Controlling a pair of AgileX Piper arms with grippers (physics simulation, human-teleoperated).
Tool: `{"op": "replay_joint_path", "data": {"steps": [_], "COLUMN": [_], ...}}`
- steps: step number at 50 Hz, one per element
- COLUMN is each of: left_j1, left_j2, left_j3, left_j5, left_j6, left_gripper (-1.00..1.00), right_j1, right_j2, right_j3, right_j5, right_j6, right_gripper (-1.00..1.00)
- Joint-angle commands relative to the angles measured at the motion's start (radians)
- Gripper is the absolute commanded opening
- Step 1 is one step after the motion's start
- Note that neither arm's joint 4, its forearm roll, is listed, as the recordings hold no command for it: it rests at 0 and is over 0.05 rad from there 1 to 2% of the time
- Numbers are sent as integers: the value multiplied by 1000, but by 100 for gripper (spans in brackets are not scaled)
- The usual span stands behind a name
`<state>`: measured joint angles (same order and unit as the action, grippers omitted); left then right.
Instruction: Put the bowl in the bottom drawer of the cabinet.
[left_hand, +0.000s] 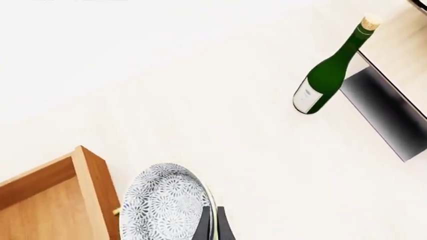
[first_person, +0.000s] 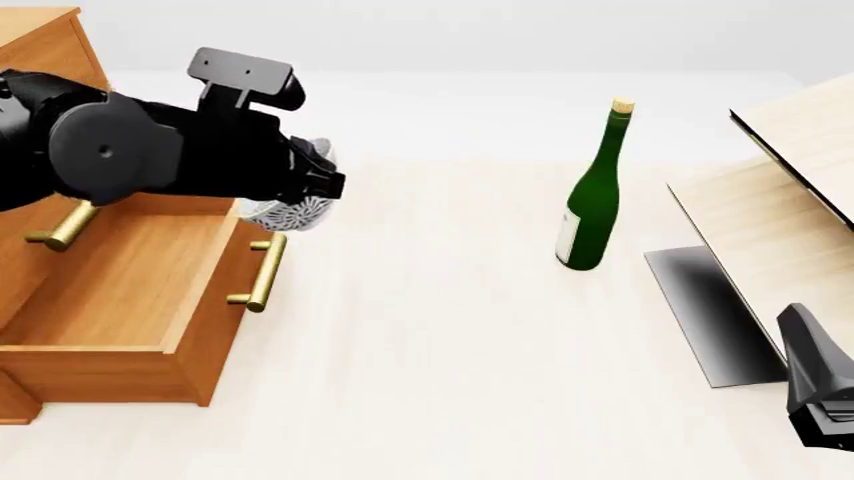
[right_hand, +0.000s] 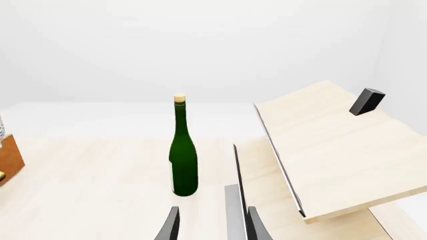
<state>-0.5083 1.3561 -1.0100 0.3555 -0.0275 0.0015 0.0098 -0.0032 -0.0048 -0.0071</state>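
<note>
The speckled white bowl (left_hand: 165, 204) hangs tilted on its side, its rim pinched by my left gripper (left_hand: 213, 226), which is shut on it. In the front view the bowl (first_person: 286, 213) peeks out under the black left arm, with the left gripper (first_person: 315, 182) just above the back right corner of the bottom drawer (first_person: 114, 290). That drawer is pulled out of the orange-brown cabinet (first_person: 47, 45), and its brass handle (first_person: 262, 271) faces right. My right gripper (right_hand: 213, 227) is open and holds nothing, low at the front right (first_person: 817, 392).
A green corked bottle (first_person: 593, 190) stands mid-table. A pale wood structure (first_person: 787, 190) with a dark panel (first_person: 714, 315) fills the right side. Another brass handle (first_person: 60, 229) juts out above the open drawer.
</note>
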Motion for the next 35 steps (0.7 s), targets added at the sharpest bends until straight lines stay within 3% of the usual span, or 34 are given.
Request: {"op": "replay_joint_path", "data": {"steps": [1, 35], "left_j1": [38, 156], "left_j2": [-76, -228], "left_j3": [42, 167], "left_j5": [0, -37], "left_j6": [-1, -26], "left_gripper": [-100, -100], "right_j1": [0, 0], "right_j2": [0, 0], "right_j3": [0, 0], "right_j5": [0, 0], "right_j6": [0, 0], "right_gripper": [100, 100]}}
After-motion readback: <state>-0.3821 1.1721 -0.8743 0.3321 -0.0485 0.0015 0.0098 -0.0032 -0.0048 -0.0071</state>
